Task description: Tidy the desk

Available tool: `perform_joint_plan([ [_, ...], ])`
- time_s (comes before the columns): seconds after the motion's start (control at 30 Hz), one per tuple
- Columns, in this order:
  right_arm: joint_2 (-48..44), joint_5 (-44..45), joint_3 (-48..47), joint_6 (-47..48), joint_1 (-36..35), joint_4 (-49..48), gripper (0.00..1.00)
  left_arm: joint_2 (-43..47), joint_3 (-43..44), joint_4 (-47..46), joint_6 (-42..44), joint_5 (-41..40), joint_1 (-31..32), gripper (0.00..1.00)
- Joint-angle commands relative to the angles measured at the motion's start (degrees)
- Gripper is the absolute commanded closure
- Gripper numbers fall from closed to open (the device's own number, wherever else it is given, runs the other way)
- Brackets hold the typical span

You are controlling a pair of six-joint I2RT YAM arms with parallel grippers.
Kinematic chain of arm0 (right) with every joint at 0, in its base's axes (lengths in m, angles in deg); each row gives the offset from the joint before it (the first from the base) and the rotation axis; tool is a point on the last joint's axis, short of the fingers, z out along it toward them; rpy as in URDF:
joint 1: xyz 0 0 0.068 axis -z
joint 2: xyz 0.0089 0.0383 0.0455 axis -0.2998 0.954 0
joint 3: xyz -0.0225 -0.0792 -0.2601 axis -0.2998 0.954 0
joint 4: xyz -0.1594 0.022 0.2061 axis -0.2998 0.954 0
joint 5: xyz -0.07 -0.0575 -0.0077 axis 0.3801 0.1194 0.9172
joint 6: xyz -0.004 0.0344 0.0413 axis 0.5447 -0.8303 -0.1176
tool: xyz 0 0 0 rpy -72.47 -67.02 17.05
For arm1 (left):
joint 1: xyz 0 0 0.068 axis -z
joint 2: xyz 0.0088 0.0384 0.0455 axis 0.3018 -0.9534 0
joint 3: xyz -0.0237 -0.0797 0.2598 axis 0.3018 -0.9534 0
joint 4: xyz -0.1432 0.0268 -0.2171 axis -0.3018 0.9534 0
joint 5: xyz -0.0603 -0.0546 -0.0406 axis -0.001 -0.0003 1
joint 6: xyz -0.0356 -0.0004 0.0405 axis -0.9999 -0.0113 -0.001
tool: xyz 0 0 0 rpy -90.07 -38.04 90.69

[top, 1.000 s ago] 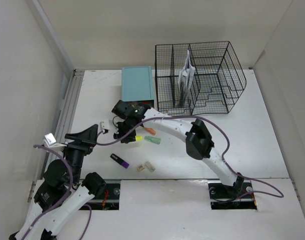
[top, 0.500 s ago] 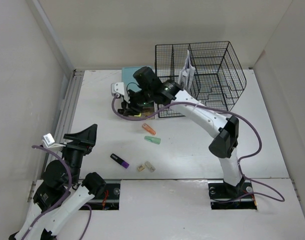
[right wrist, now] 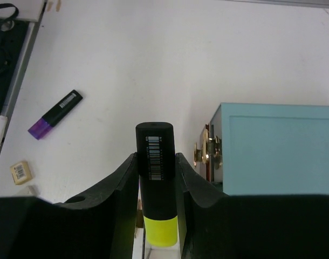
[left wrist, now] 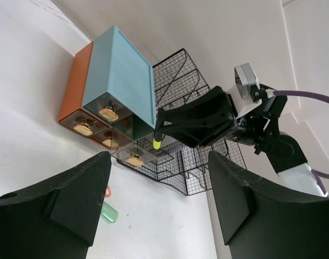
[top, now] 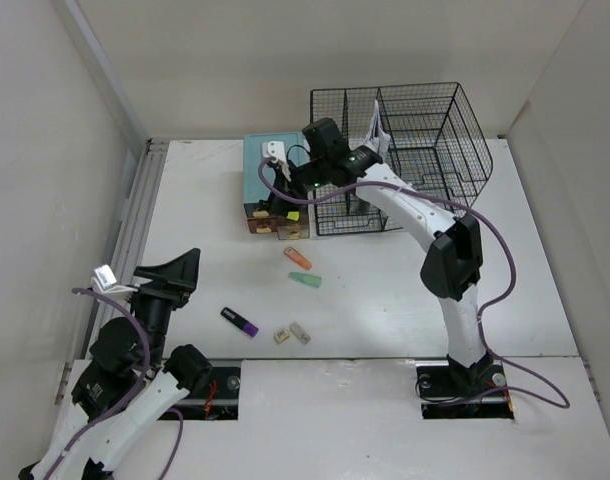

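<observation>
The white desk (top: 405, 300) holds a teal-topped drawer box (top: 273, 165) at the back, with small drawers (top: 261, 222) pulled out at its front. My right gripper (top: 288, 200) is shut on a black highlighter with a yellow end (right wrist: 156, 178) and holds it yellow end down over a clear open drawer (left wrist: 133, 156). The left wrist view shows the yellow tip (left wrist: 157, 141) just above that drawer. My left gripper (left wrist: 159, 178) is open and empty, raised at the near left (top: 180, 268), facing the drawer box (left wrist: 118, 73).
A black wire-mesh rack (top: 425, 150) with papers stands right of the box. On the desk lie an orange highlighter (top: 298, 258), a green one (top: 305, 280), a purple one (top: 240, 320) and two small erasers (top: 282, 336). A grey rail (top: 135, 220) runs along the left edge.
My right arm has carried the yellow highlighter from the middle of the desk back and up to the front of the drawer box. My left arm has barely moved.
</observation>
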Motion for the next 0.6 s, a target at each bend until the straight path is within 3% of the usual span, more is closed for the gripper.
perform_joint_plan([
  [0.0,2.1,-7.3,-3.7,1.7,0.2,-1.5,0.93,10.1,-0.2,-2.6,-0.1,0.5,0.4,0.3],
  [0.33,5.2,-9.7,-4.6,6.2,2.4,0.2,0.93,10.1,-1.3,-3.2,-0.1,0.5,0.4,0.29],
  [0.57,9.5,-10.5,-10.5,16.9,4.2,11.2,0.92,10.1,-1.3,-3.2,-0.6,0.5,0.4,0.27],
])
